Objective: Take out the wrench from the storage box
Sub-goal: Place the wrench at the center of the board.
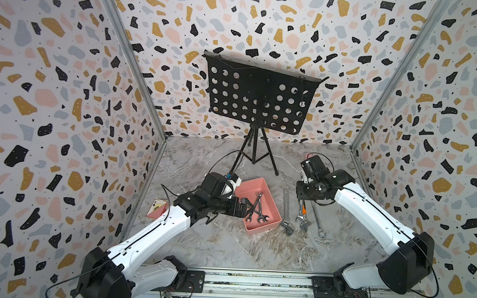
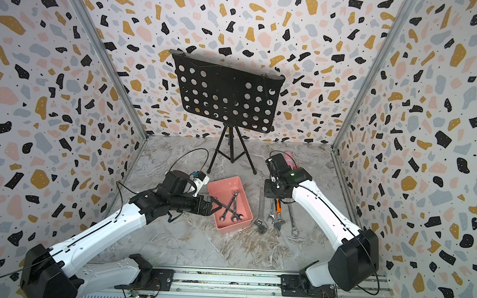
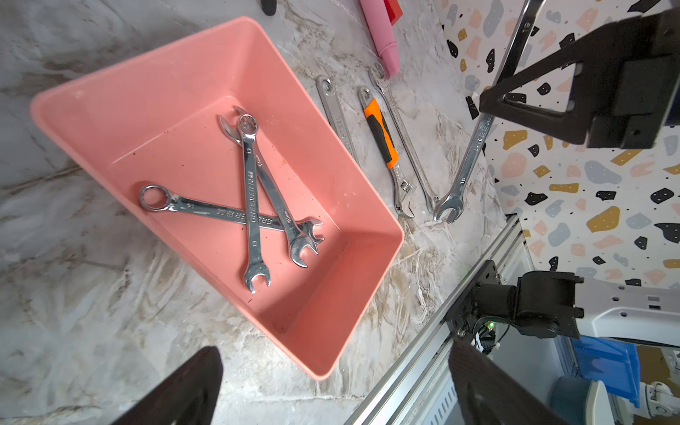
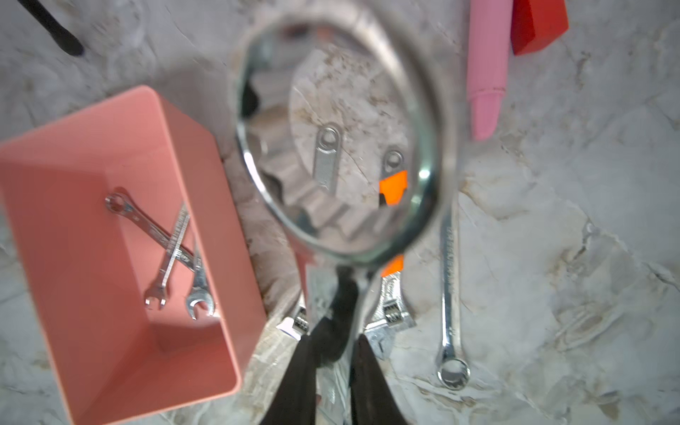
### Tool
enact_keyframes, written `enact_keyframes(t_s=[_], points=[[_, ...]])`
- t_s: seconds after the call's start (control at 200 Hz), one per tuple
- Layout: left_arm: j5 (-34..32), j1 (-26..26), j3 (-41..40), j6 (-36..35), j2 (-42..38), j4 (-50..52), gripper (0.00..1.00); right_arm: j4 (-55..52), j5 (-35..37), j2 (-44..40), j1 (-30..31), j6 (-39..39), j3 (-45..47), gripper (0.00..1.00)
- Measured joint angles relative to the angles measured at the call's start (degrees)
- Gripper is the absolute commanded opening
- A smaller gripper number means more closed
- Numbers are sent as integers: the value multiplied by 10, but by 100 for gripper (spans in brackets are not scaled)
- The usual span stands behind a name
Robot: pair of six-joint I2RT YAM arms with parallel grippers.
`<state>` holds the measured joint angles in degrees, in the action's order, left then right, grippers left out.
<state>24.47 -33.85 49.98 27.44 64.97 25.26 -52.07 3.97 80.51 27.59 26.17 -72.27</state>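
Though wrench (image 4: 438,147) blurs, right gripper (image 4: 338,346) apparently clamps it.

"STEEL" on the bare adjustable wrench (image 3: 336,117) at the box's (image 3: 110,95) three o'clock. "13" on a boxed wrench (image 3: 252,206), "14" on the second boxed wrench (image 3: 191,205), "18" on the held wrench (image 3: 474,147).

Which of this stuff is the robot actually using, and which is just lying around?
In use: box, three wrenches in it, wrench in right hand, open left hand, wrenches beside box (probably taken out).
Lying about: music stand, card pack, pink tube, red block.
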Motion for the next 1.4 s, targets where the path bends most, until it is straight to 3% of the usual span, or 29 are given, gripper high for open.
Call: enact_keyframes(t_s=[0.27, 0.506, 0.626, 0.666, 0.746, 0.976, 1.397], points=[[-4, -5, 13, 3, 10, -4, 100, -15, 0, -10, -126, -118, 63, 0], [-6, -5, 13, 3, 15, -9, 100, -2, -17, -5, -180, -140, 72, 0], [-6, -5, 13, 3, 17, -9, 100, 7, -35, 9, -183, -123, 82, 0], [-6, -5, 13, 3, 17, -9, 100, 10, -36, 14, -185, -116, 86, 9], [-6, -5, 13, 3, 17, -9, 100, 11, -33, 24, -193, -93, 96, 12], [-6, -5, 13, 2, 17, -9, 100, 22, -21, 23, -238, 5, 166, 36], [-5, -5, 13, -11, 30, -9, 100, 110, -51, 89, -272, 106, 194, 40]])
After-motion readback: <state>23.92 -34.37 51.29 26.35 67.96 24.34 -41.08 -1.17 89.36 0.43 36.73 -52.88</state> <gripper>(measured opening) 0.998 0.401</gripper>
